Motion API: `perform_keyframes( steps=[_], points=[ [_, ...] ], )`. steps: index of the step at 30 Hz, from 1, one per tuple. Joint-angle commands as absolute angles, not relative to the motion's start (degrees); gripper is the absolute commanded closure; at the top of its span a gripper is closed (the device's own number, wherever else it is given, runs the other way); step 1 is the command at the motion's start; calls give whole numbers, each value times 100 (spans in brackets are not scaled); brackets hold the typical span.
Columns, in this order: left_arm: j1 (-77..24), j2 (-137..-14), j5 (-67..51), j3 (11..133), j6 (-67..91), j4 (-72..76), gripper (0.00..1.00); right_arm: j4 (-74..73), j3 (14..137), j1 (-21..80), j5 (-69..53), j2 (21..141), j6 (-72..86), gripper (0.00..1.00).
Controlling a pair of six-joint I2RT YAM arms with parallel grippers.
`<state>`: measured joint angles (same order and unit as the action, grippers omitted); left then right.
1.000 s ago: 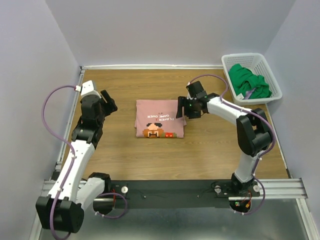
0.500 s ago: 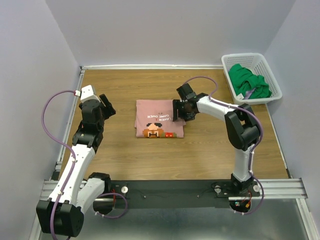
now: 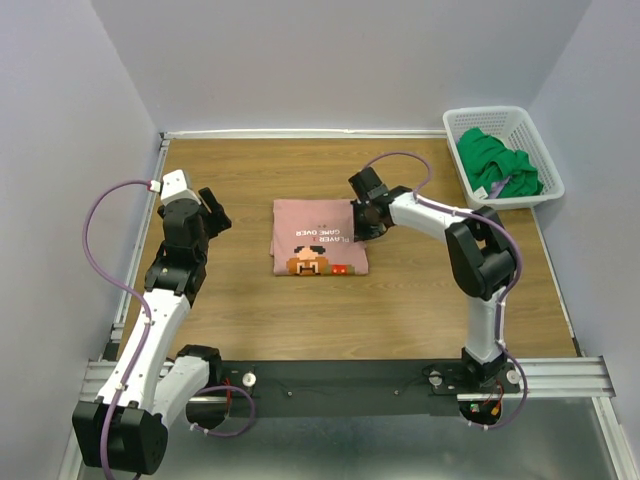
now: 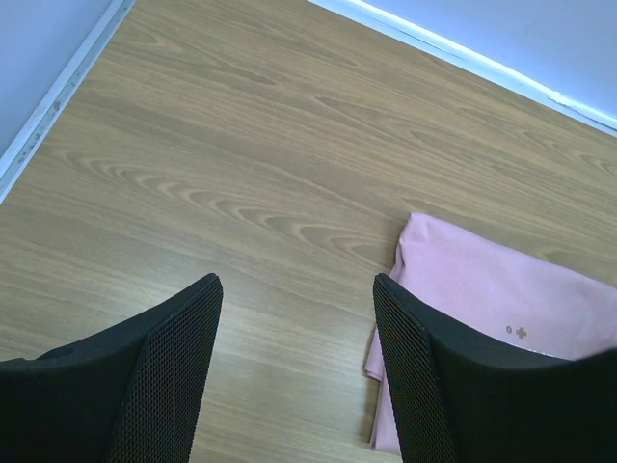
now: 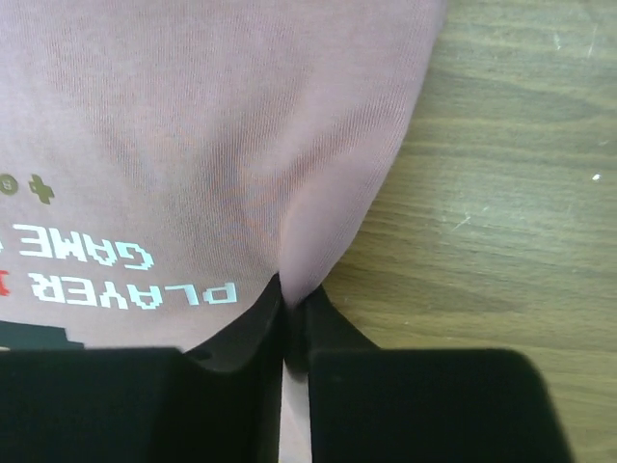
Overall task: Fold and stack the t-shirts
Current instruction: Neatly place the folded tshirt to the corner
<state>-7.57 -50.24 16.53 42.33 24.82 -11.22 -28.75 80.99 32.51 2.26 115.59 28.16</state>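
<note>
A folded dusty-pink t-shirt (image 3: 315, 238) with a cartoon print and white lettering lies mid-table. My right gripper (image 3: 357, 224) is at its right edge, shut on a pinched ridge of the pink cloth (image 5: 333, 241); the cloth runs down between the two black fingers (image 5: 241, 347). A bright green t-shirt (image 3: 497, 165) lies crumpled in the white basket (image 3: 545, 160) at the back right. To the left of the pink shirt my left gripper (image 3: 213, 207) hovers open over bare wood, and the shirt's left corner (image 4: 501, 299) shows beside its right finger (image 4: 424, 376).
The white lattice basket sits at the table's back right corner. A white rail (image 3: 300, 133) edges the table at the back and left. Purple cables loop off both arms.
My right gripper slid left onto the pink shirt's right edge and closed on the cloth. My left arm drew back slightly and stayed open.
</note>
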Motion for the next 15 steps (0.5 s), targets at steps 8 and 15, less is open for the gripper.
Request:
perform_keyframes(
  steps=[8, 15],
  points=[
    [-738, -4773, 1828, 4157, 2400, -967, 27, -3779, 7314, 3007, 2064, 11216, 1531, 99],
    [-738, -4676, 1846, 4149, 2408, -949, 27, -4104, 6663, 2365, 3627, 10811, 467, 100]
  ],
)
